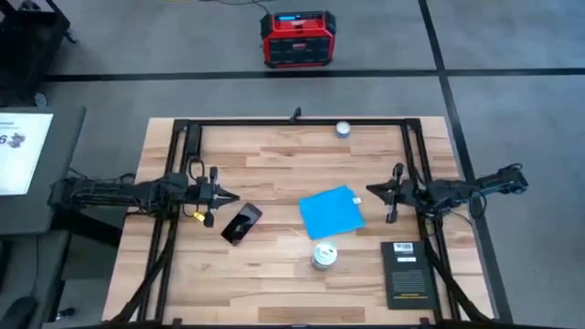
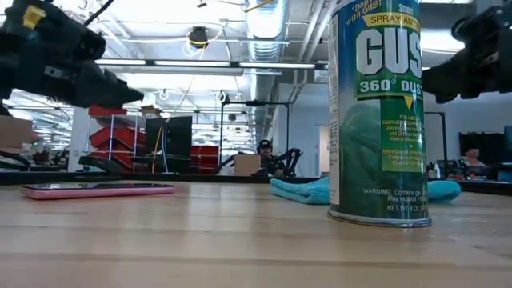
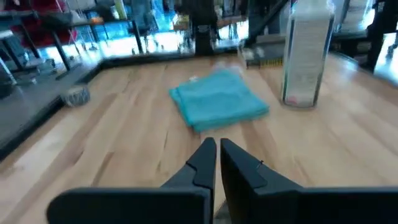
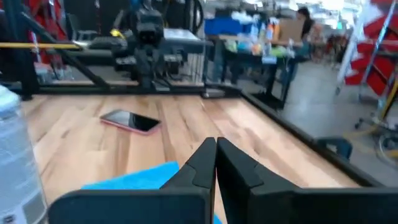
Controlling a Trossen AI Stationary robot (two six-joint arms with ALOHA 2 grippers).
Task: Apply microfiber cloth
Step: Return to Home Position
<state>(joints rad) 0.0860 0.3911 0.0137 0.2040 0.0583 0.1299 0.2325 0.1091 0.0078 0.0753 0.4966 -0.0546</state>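
Read the table (image 1: pixel 274 283) as a dial, with its far rail at twelve. The two arms reach in from nine and three, lifted clear of the wood. The left gripper (image 3: pixel 217 145) hangs at nine, jaws pinched almost together on nothing. The right gripper (image 4: pixel 216 144), at three, has its jaws pressed together and is also empty.

The wiping looks finished to me, so the danger lies in the pull-back. A low swing from the right arm could snag the cloth (image 1: pixel 332 213), which lies just toward three of centre, and drag it along. The booklet (image 1: pixel 408 272), at four near the corner, seems out of harm's way. The phone (image 1: pixel 241 223) lies at nine, well apart from the cloth and near the left gripper, so a dip there would send it skating. The spray can (image 1: pixel 324 256) stands at five, just beside the cloth. It is tall and narrow, and I'd expect a dragged cloth to topple it.

- **Table:** pale planked wood with visible grain, framed by black rails.
- **Cloth:** bright blue and soft, folded into a thick-edged rectangle.
- **Booklet:** flat and black, with a white label.
- **Phone:** a thin slab with a pink edge and a glossy dark screen, likely slippery.
- **Can:** a smooth cylinder with a printed label and a metal rim at its foot.
- **Small round silvery thing (image 1: pixel 343 129):** it sits at one by the far rail, and I cannot tell what it is.
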